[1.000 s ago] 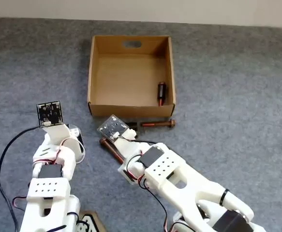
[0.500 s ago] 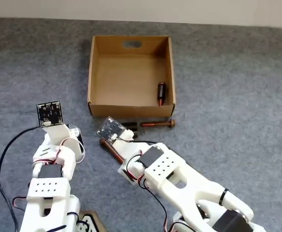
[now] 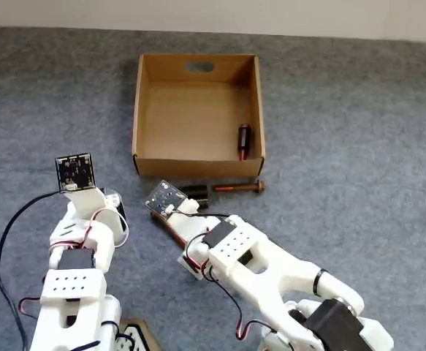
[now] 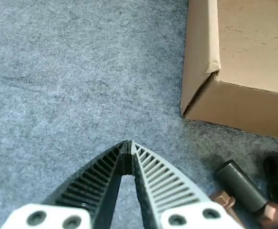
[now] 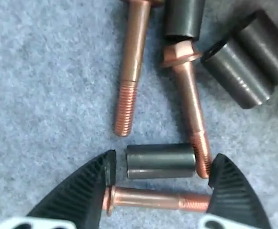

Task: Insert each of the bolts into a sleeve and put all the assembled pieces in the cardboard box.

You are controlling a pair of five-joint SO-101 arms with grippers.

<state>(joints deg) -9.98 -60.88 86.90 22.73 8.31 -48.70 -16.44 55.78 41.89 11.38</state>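
Right wrist view showed the right gripper (image 5: 162, 164) low over the grey tabletop (image 5: 43, 95). Its fingers (image 5: 79, 198) were spread wide, one on each side of a short dark sleeve (image 5: 160, 161) lying crosswise between them. A copper-coloured bolt (image 5: 155, 199) lay just beside that sleeve, on the wrist side, and also inside the span of the fingers. A second bolt (image 5: 189, 100) pointed its threaded tip at one end of the sleeve, a third bolt (image 5: 131, 67) lay apart, and spare sleeves (image 5: 234, 71) sat beyond.

From the high view, this cluster lay just in front of the cardboard box (image 3: 135, 110), where one assembled piece (image 3: 243, 140) rested against a side wall. The left gripper (image 4: 129, 145) had its fingers pressed together on nothing, above bare tabletop near a corner of the box.

The parts looked like solid metal: stiff, dense for their bulk, smooth and round, so likely to roll or squirt out of a skewed pinch. The sleeve seemed best taken across the middle of its barrel, leaving the bore free. A bolt seemed best held on the plain shank near the head. With two parts between the fingers, a close risked catching both.
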